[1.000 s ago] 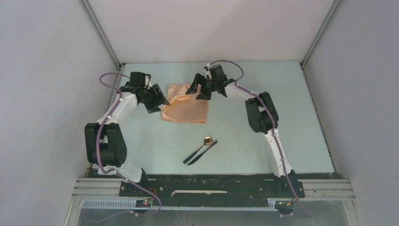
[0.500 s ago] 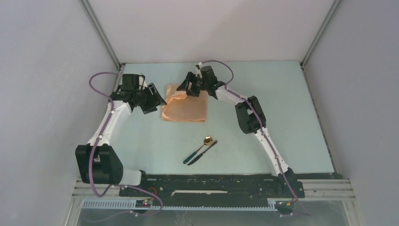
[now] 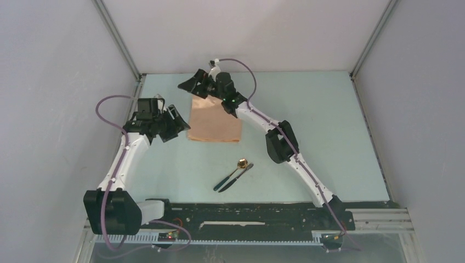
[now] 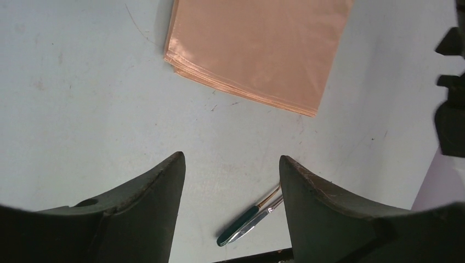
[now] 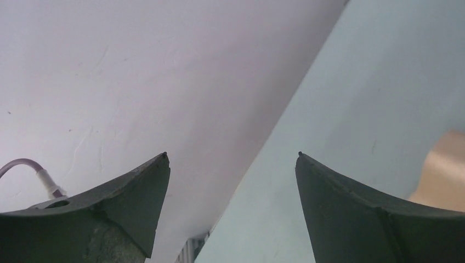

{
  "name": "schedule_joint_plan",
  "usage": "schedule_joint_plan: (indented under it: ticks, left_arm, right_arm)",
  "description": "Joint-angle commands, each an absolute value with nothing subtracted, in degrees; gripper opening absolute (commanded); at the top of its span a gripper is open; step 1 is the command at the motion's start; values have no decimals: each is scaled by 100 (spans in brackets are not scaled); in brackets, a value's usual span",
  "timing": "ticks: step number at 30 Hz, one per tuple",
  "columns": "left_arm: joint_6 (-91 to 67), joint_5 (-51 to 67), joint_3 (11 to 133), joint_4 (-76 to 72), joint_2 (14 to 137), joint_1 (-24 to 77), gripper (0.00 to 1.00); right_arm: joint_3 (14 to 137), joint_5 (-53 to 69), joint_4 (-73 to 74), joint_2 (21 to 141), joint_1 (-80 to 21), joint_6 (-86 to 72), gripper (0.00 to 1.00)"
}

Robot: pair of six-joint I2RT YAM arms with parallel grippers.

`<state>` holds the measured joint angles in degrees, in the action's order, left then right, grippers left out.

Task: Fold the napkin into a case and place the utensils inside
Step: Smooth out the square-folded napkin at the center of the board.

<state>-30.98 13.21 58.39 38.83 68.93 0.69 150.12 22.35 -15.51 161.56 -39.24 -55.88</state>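
The peach-tan napkin (image 3: 215, 121) lies flat on the table, folded into a layered rectangle; it also shows in the left wrist view (image 4: 257, 49). No diagonal flap shows. My left gripper (image 3: 183, 121) is open and empty just left of the napkin's near-left corner (image 4: 232, 159). My right gripper (image 3: 190, 89) is open and empty past the napkin's far-left corner, facing the wall (image 5: 232, 154); a strip of the napkin (image 5: 445, 174) shows at its right. The gold-bowled spoon (image 3: 240, 164) and the slim dark knife (image 3: 236, 177) lie side by side nearer the arms, and their handles (image 4: 249, 222) show in the left wrist view.
The pale blue table (image 3: 329, 126) is walled in by white panels on the left (image 3: 66, 109), back and right. The right arm (image 3: 279, 143) stretches diagonally over the table just right of the napkin. A black base rail (image 3: 247, 215) runs along the near edge.
My right gripper has swept left across the napkin's far edge and the raised fold now lies flat. My left gripper has drawn back left and slightly nearer.
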Motion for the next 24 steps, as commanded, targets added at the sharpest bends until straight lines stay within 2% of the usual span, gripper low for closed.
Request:
schedule_joint_plan:
  ticks: [1,5,9,12,17,20,24]
  left_arm:
    - [-3227,1448,5784,3600,6936,18,70]
    - [-3312,1658,5684,3406,6953,18,70]
    - [-3343,1769,5671,3384,6937,18,70]
    - [-3358,1796,5638,3384,6857,18,70]
    - [-3308,1888,5638,3473,6766,18,70]
    - [-3292,1891,5650,3499,6727,18,70]
    - [-3287,1980,5674,3507,6746,18,70]
  right_arm:
    - [14032,2154,-344,14529,-3631,-5319,91]
    - [11862,2014,1533,12806,-3188,-4690,90]
    - [9578,2300,1858,11589,-2742,-4573,88]
    - [8400,2431,1745,10998,-2636,-4527,86]
    - [7164,2548,1188,10668,-2526,-4641,84]
    - [6944,2909,727,10861,-2535,-4788,77]
    - [6860,3089,278,11174,-2653,-5036,76]
